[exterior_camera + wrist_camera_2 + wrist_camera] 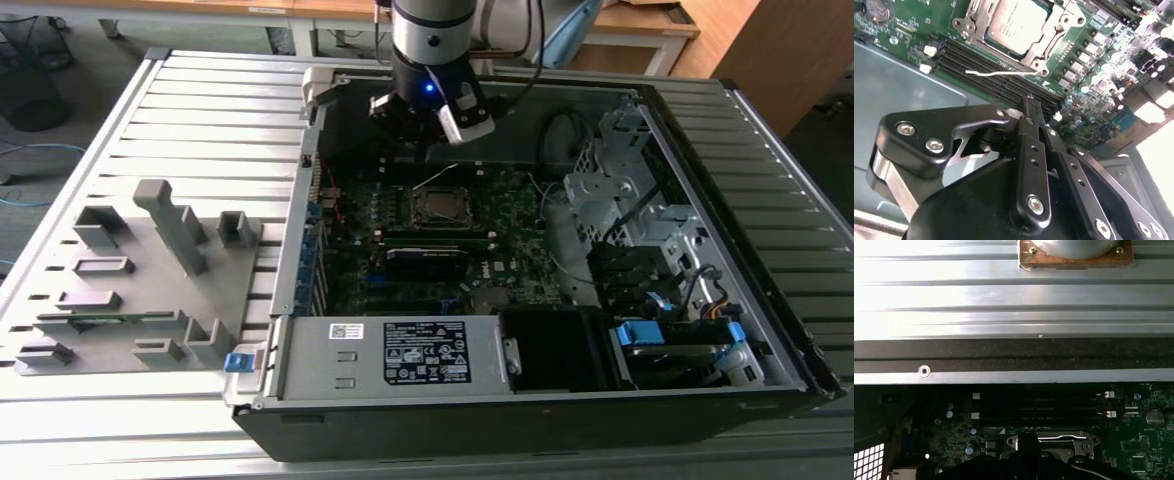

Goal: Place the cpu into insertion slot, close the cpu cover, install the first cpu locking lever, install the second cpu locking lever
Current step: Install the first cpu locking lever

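Observation:
The cpu (1011, 22), a flat square with a silver-grey top, lies in the insertion slot (441, 207) on the green motherboard. The silvery cpu cover (1053, 36) lies down around it as a frame. A thin silvery locking lever (999, 74) sticks out free over the long black memory slots, beside the socket's edge. My gripper (1031, 104) hangs just above those slots, a short way from the lever, with its black fingers shut and nothing between them. In the exterior view the gripper (424, 150) is inside the case, above the socket's far side.
The open computer case has a tall wall (1004, 355) close behind the gripper. A drive cage (614, 190) with cables stands at the exterior view's right, and a power supply (414, 350) at the front. A grey parts fixture (134, 270) sits outside, at the exterior view's left.

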Controlling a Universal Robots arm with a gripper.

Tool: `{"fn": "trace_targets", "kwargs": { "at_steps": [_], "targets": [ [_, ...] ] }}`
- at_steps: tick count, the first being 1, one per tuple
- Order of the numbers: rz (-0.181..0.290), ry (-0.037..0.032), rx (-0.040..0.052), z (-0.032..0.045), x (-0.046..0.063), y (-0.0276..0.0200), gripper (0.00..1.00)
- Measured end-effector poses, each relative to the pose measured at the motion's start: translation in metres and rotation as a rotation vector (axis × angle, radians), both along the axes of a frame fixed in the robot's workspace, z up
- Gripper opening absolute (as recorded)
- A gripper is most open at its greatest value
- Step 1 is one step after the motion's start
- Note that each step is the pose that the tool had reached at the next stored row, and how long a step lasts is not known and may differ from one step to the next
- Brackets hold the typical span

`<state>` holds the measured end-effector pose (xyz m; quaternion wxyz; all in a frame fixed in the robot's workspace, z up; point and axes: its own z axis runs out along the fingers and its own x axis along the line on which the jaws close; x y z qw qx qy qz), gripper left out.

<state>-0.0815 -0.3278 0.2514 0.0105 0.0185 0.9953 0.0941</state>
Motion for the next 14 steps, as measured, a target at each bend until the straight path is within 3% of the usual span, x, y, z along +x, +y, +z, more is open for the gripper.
{"fn": "trace_targets", "kwargs": {
  "at_steps": [6,14],
  "targets": [
    [-0.044,-0.0001,0.0003,-0.0023,0.0014,0.0000,0.10],
    [-0.064,-0.0002,0.0004,-0.0090,0.0023,0.0000,0.10]
  ]
}}
